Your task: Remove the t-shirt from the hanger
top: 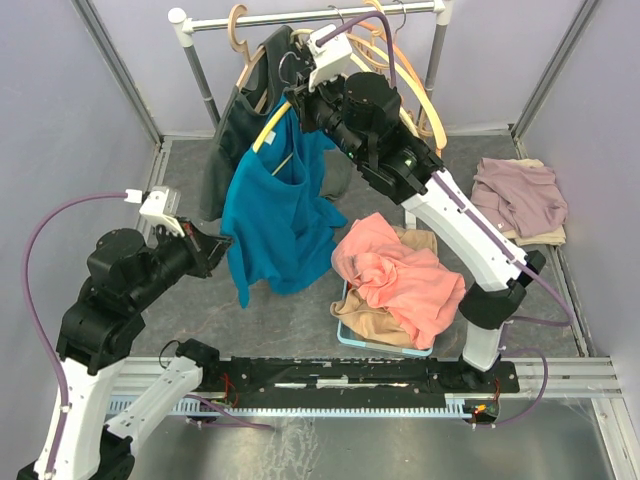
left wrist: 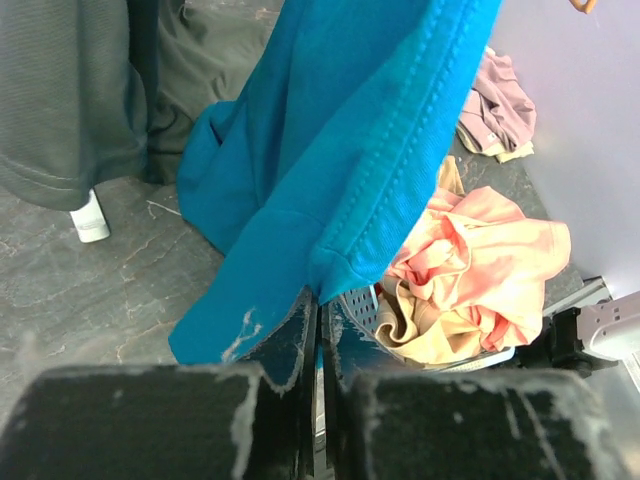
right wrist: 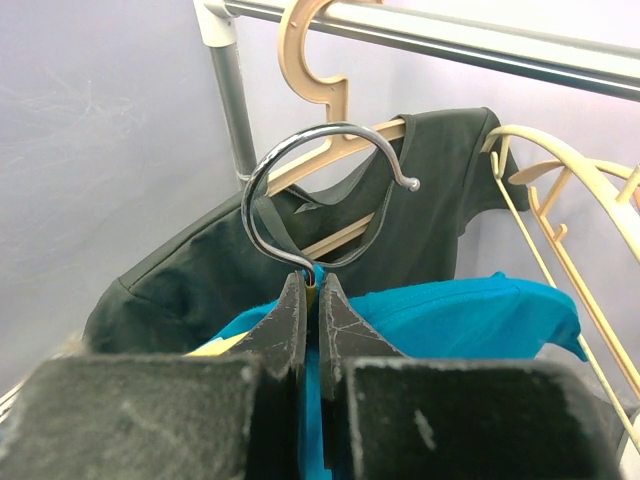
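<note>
The teal t-shirt hangs off a yellow hanger held in the air below the rail. My right gripper is shut on the hanger's neck, just under its metal hook. In the right wrist view the right gripper has teal t-shirt cloth on both sides of it. My left gripper is at the shirt's lower left edge. In the left wrist view the left gripper is shut on the t-shirt at a stitched hem corner.
A dark grey shirt hangs on a tan hanger on the rail, behind the teal one. Empty hangers hang to the right. A basket holds pink and beige clothes. Mauve garments lie at the right.
</note>
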`<action>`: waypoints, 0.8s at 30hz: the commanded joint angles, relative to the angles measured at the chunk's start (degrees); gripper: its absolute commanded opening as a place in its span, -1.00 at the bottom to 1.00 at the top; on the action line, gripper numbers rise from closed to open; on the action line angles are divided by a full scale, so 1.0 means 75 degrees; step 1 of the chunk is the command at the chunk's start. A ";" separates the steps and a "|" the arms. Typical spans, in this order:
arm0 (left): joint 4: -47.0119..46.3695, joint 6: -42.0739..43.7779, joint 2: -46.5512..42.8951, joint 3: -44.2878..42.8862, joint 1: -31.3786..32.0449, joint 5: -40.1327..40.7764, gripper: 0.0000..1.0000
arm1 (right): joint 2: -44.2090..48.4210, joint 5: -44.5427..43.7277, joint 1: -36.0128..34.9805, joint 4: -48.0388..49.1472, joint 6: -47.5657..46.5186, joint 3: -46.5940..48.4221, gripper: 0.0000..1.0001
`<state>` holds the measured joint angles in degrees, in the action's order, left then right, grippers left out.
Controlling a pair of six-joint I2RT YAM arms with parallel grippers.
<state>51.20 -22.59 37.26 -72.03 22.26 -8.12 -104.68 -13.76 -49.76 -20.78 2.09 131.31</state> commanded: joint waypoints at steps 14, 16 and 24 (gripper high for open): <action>0.0870 -0.0134 -0.1054 0.0363 -0.0006 0.0873 -0.95 | -0.0292 -0.0978 0.0318 0.0530 0.0211 0.0902 -0.98; 0.1009 -0.0225 -0.1153 0.0463 -0.0004 0.1166 -0.95 | -0.0293 -0.0992 0.0324 0.0543 0.0211 0.0903 -0.98; 0.1254 -0.0531 -0.1382 0.0693 -0.0003 0.1884 -0.95 | -0.0315 -0.1001 0.0365 0.0488 0.0208 0.0966 -0.98</action>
<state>59.75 -23.38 27.55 -67.51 22.26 2.74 -107.74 -19.59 -47.70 -21.87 3.64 134.87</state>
